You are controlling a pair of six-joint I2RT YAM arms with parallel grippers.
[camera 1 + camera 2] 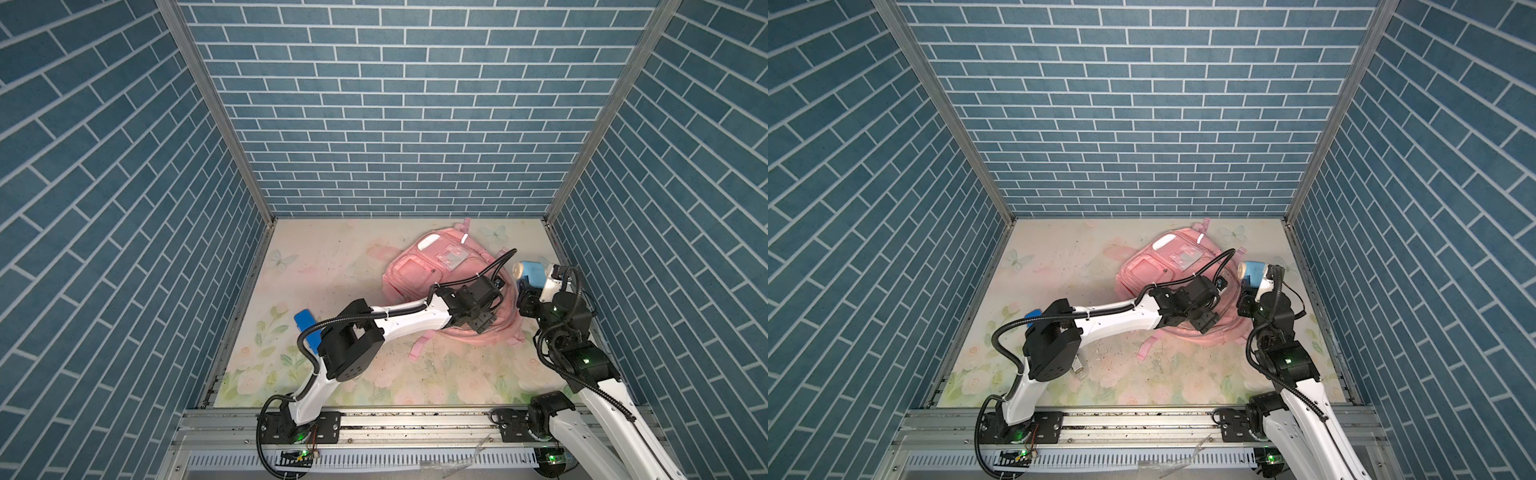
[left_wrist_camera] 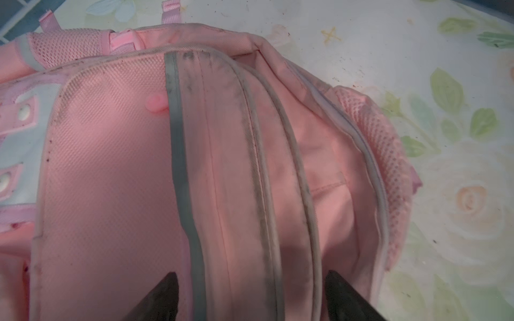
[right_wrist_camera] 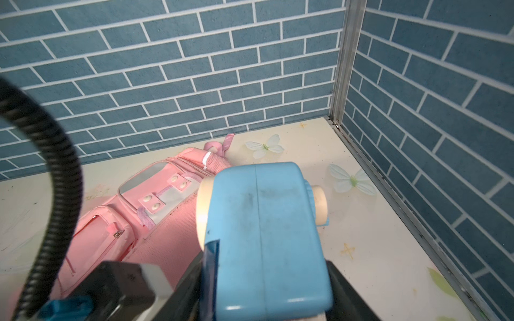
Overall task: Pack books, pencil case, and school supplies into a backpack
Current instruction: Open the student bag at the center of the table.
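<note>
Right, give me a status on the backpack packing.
Done: nothing packed shows; the backpack lies flat, its main compartment gaping. In hand: the right jaws grip the pencil sharpener, raised beside the backpack; the left jaws hang open over the opening. Remaining: drop the sharpener in, then the blue item by the left arm. No book or calculator is in view.

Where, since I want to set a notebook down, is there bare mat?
Bare mat: far left, between backpack, side wall and a blue flat item; also the near strip by the rail. Crowded right: left gripper over the backpack, right gripper holding the sharpener.
</note>
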